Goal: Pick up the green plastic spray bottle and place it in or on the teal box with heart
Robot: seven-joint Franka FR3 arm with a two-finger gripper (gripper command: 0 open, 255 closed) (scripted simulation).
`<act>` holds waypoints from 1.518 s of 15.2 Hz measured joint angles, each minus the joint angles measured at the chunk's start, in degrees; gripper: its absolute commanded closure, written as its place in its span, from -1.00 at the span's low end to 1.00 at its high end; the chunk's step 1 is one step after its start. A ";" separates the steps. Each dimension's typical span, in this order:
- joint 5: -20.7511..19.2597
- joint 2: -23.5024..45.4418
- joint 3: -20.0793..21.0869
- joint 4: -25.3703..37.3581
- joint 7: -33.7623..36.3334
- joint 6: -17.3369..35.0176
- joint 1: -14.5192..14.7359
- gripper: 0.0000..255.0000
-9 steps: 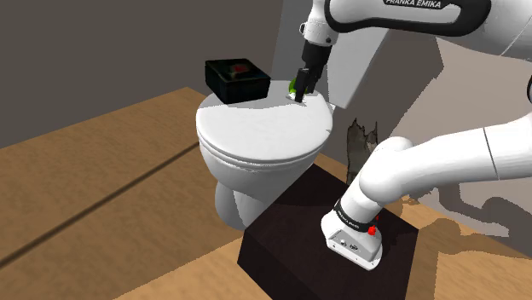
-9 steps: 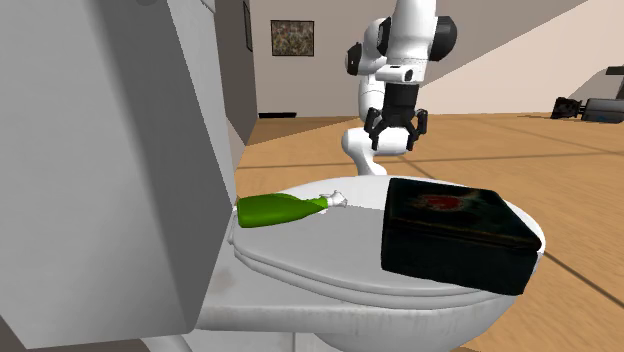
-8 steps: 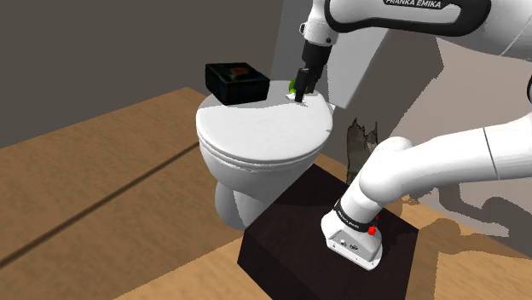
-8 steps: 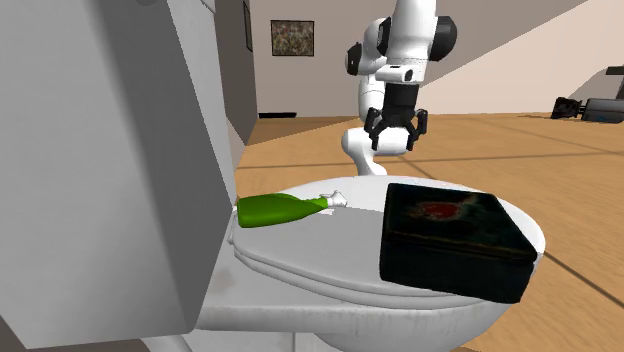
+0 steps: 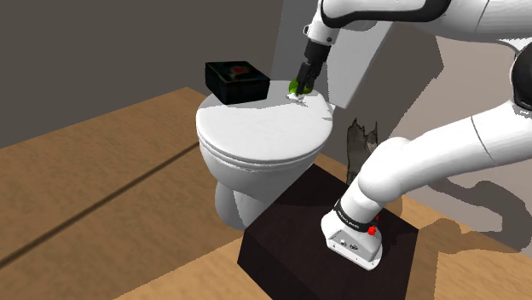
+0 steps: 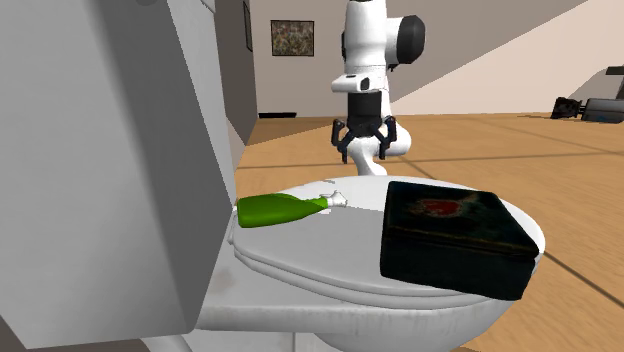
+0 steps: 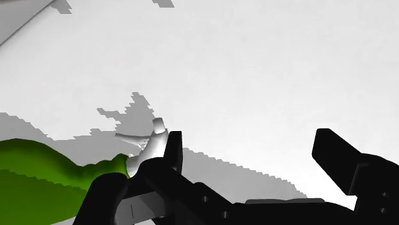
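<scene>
The green spray bottle (image 6: pixel 278 209) lies on its side on the white toilet lid (image 6: pixel 320 252), its white nozzle (image 6: pixel 335 201) pointing away from the tank. My black gripper (image 6: pixel 365 155) hangs open just above the lid, over the nozzle end. In the wrist view the nozzle (image 7: pixel 151 142) sits beside one finger (image 7: pixel 172 150), outside the gap, and the green body (image 7: pixel 38 176) lies further out. The gripper (image 7: pixel 252 152) holds nothing. The dark box with a red heart (image 6: pixel 455 235) rests on the lid's edge. In the shoulder view the gripper (image 5: pixel 300 89) partly covers the bottle (image 5: pixel 293 85).
The toilet tank (image 6: pixel 120 150) rises right behind the bottle. The box (image 5: pixel 238 78) overhangs the lid (image 5: pixel 256 128) at its far left in the shoulder view. The dark stand (image 5: pixel 315 247) sits beside the bowl on a wooden floor (image 5: pixel 102 187).
My gripper has swung toward the second exterior view's left and a little lower, ending over the bottle's nozzle. The box tipped slightly on the lid's edge. The bottle has not moved.
</scene>
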 measured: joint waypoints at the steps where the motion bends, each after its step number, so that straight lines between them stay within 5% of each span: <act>1: 0.33 1.85 -1.57 0.97 -1.67 0.92 -0.07 -1.00; 8: 4.94 13.78 -11.08 8.20 -12.99 4.72 0.05 -1.00; 21: 5.80 15.69 -11.94 4.02 -14.38 10.61 0.21 -1.00; 22: 5.80 15.69 -11.94 4.02 -14.38 10.61 0.21 1.00; 23: 5.81 15.69 -11.94 4.02 -14.38 10.61 0.21 1.00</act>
